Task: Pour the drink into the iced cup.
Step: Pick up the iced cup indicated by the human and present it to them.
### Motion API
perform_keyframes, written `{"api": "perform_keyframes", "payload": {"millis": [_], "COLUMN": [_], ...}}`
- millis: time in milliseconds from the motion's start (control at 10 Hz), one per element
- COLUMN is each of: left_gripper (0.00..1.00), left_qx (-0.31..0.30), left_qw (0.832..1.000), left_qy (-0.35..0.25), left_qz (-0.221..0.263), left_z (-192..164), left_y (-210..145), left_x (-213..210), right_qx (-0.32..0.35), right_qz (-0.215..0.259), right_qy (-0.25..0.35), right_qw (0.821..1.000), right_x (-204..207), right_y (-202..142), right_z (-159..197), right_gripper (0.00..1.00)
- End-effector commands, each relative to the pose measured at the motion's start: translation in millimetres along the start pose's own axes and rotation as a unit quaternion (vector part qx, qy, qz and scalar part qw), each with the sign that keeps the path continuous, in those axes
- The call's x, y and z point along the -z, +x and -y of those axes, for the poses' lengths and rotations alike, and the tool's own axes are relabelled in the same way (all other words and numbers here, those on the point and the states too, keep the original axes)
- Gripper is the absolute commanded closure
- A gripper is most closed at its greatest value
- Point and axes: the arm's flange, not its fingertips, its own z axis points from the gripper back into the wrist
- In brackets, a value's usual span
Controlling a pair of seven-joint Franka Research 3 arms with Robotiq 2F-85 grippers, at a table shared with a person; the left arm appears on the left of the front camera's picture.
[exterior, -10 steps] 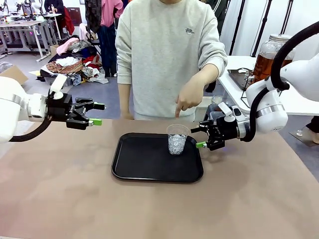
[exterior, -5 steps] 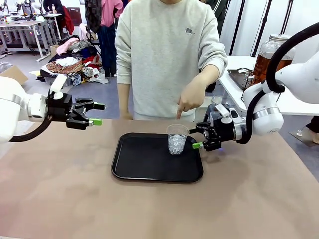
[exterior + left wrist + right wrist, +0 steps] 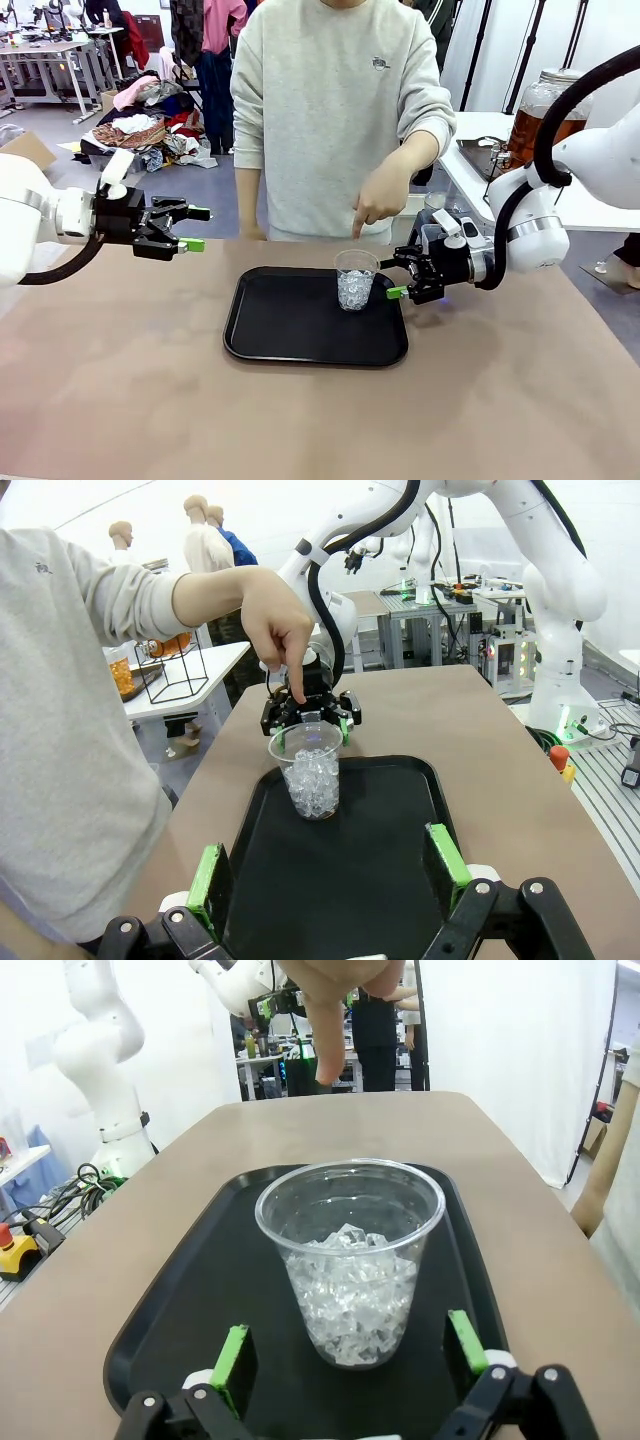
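Observation:
The iced cup (image 3: pixel 355 280), clear plastic with ice in its lower half, stands upright at the far right of a black tray (image 3: pixel 245 340). My right gripper (image 3: pixel 392 279) hovers open just to the right of the cup, level with it. In the right wrist view the cup (image 3: pixel 350 1260) sits just ahead of the spread green fingers (image 3: pixel 235 1355). My left gripper (image 3: pixel 197 229) is open and empty, held above the table's left side, and faces the cup (image 3: pixel 310 775). The drink, amber liquid in a big glass jar (image 3: pixel 540 115), stands on a white side table at the back right.
A person in a grey sweatshirt stands at the far edge, one hand (image 3: pixel 378 195) pointing a finger down just above the cup's rim. The brown table top (image 3: pixel 320 420) lies bare around the tray. A black wire stand (image 3: pixel 180 670) sits on the side table.
My right gripper has slid a little left, closer to the cup, then stopped. The left arm, the cup and the pointing hand have stayed put.

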Motion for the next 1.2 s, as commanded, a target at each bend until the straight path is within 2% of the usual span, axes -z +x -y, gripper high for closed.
{"api": "perform_keyframes", "payload": {"millis": [0, 1100], "left_gripper": [0.0, 0.0], "left_qx": [0.002, 0.002], "left_qw": [1.0, 1.0], "left_qy": [0.001, 0.001], "left_qz": [0.0, 0.0], "left_z": [0, 0], "left_y": [1, 1], "left_x": [-1, -1], "right_qx": [0.001, -0.002], "right_qz": [0.007, 0.026], "right_qy": [0.0, -0.001], "right_qw": [1.0, 1.0], "right_x": [8, 34], "right_y": [2, -5], "right_z": [3, 14], "right_gripper": [0.0, 0.0]}}
